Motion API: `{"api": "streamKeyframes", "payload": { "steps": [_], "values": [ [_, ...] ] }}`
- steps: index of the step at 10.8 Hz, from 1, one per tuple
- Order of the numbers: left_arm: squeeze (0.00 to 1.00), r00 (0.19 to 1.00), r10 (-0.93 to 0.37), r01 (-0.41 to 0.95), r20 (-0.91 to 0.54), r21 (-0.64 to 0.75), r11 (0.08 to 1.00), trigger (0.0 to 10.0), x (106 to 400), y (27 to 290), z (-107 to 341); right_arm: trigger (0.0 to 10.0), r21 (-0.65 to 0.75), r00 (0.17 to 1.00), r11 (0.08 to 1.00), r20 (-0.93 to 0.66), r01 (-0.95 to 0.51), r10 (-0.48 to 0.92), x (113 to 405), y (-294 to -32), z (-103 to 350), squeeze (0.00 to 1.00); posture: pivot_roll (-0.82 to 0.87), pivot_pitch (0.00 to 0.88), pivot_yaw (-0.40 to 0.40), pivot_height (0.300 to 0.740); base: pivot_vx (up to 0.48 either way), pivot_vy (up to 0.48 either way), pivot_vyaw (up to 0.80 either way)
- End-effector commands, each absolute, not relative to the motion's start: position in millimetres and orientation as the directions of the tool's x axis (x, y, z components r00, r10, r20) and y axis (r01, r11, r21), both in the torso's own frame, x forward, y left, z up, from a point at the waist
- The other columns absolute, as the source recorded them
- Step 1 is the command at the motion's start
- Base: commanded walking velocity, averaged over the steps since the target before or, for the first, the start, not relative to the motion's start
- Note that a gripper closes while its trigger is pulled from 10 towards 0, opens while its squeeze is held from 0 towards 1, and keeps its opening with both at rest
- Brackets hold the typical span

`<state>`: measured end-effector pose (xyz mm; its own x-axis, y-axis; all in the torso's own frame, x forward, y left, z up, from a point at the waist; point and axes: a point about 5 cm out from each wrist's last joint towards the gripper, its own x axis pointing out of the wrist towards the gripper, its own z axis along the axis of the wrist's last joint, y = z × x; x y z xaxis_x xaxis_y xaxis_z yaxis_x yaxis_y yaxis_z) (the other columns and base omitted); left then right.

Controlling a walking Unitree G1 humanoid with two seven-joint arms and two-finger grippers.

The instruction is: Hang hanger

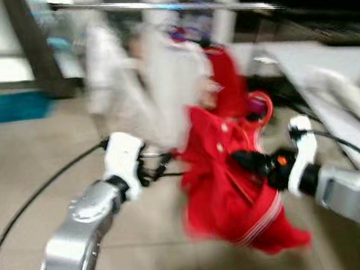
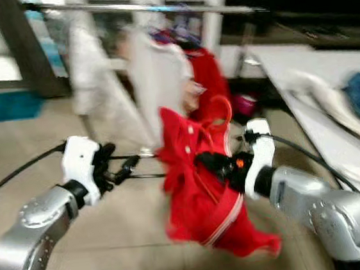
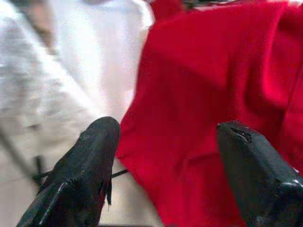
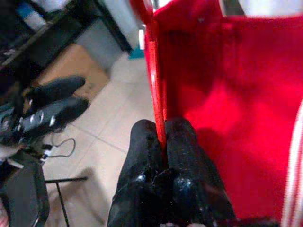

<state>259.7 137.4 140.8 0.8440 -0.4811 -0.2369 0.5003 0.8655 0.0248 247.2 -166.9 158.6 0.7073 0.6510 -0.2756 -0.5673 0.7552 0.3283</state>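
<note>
Overhead runs the rail (image 1: 166, 5), so the right gripper (image 4: 161, 137), pinched on the red hanger (image 4: 155, 90) (garment (image 2: 202, 197) dangling), should lift its hook (image 2: 219, 108) clear above it, left gripper (image 3: 165, 137) spread empty.

Right gripper (image 4: 162, 135) has its fingers pressed together on a red hanger (image 4: 156, 90) between them. Left gripper (image 3: 165, 137) is spread wide, nothing between its fingers.

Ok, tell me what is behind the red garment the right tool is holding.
Behind the red garment, white clothes and another red piece hang on a metal rail. The right tool pinches the red hanger. What the cloth covers lower down stays hidden; blur hides detail.
</note>
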Motion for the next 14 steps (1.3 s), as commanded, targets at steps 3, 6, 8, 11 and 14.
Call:
{"api": "streamKeyframes", "payload": {
  "steps": [3,6,8,11,14],
  "values": [
    [0.0,0.851,-0.469,0.493,-0.236,0.05,0.869,10.0,261,140,141,10.0,0.328,0.742,0.756,-0.196,-0.566,0.641,263,-166,167,0.0,0.02,0.0,-0.055,0.74,0.0,0.0,0.27],
    [1.0,0.902,-0.375,0.396,-0.215,0.068,0.916,10.0,269,159,137,10.0,0.33,0.735,0.723,-0.113,-0.607,0.668,271,-167,176,0.0,0.02,0.0,-0.062,0.74,0.0,0.0,0.0],
    [1.0,0.841,-0.527,0.531,-0.118,0.001,0.847,10.0,272,138,151,10.0,0.32,0.747,0.731,-0.097,-0.603,0.658,276,-168,179,0.0,0.03,0.0,-0.054,0.74,0.0,0.0,0.0],
    [0.89,0.687,-0.727,0.725,-0.005,-0.056,0.686,10.0,286,94,164,10.0,0.277,0.765,0.754,-0.088,-0.596,0.637,286,-155,186,0.0,0.02,0.0,-0.062,0.74,0.0,0.0,0.0],
    [0.0,0.686,-0.727,0.727,0.033,0.009,0.687,10.0,308,84,175,10.0,0.256,0.755,0.741,-0.06,-0.62,0.653,284,-145,193,0.0,0.02,0.0,-0.049,0.74,0.0,0.0,0.0]
  ]
}}
